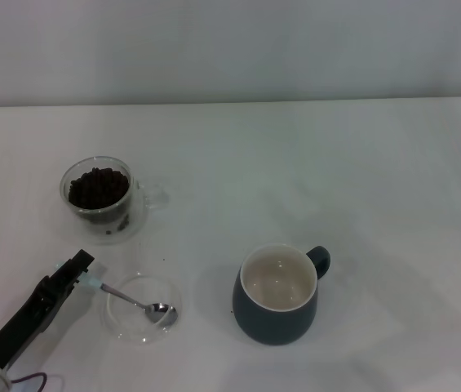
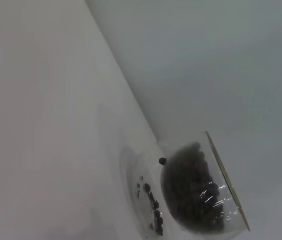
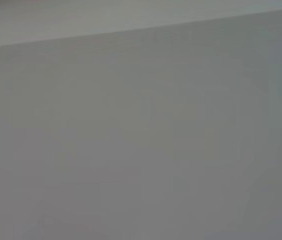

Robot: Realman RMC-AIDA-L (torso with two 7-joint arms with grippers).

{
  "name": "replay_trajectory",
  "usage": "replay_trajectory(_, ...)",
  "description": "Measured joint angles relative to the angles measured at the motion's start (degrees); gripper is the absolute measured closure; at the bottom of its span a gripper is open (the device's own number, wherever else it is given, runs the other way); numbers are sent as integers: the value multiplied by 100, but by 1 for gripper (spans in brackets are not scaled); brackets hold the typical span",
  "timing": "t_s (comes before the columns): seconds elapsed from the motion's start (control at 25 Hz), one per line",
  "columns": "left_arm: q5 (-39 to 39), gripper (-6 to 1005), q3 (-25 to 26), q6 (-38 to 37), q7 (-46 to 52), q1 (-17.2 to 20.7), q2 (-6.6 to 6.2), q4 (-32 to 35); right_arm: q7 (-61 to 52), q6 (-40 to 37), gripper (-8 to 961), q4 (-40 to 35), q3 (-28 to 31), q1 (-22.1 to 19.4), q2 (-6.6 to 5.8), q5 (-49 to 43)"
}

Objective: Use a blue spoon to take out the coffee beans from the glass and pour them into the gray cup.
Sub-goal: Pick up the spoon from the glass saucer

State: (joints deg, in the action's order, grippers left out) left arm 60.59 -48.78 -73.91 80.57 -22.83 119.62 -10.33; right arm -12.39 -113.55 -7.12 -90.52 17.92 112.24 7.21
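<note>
Coffee beans fill the glass, which stands toward the left edge of the white bench; a few loose beans lie at its base in the left wrist view. Nearer the front-left corner, the left gripper is closing on the pale handle of the blue spoon. The spoon's metal bowl rests inside the flat clear dish. Right of the dish, near the front-centre of the bench, the gray cup stands upright, its cream interior holding no beans, handle pointing back-right. The right gripper is out of view. A plain pale wall rises behind the bench. No writing is legible.
</note>
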Motion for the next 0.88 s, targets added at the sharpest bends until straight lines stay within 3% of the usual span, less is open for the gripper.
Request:
replay_trajectory(0.52,-34,831,27,85,351,86,-4,22,8,-42,357,-39,-11,-35,9,0)
replay_trajectory(0.88,-20,872,1,-377,513,242,-49,253,4,-3,357,-27,-27,-35,8,0)
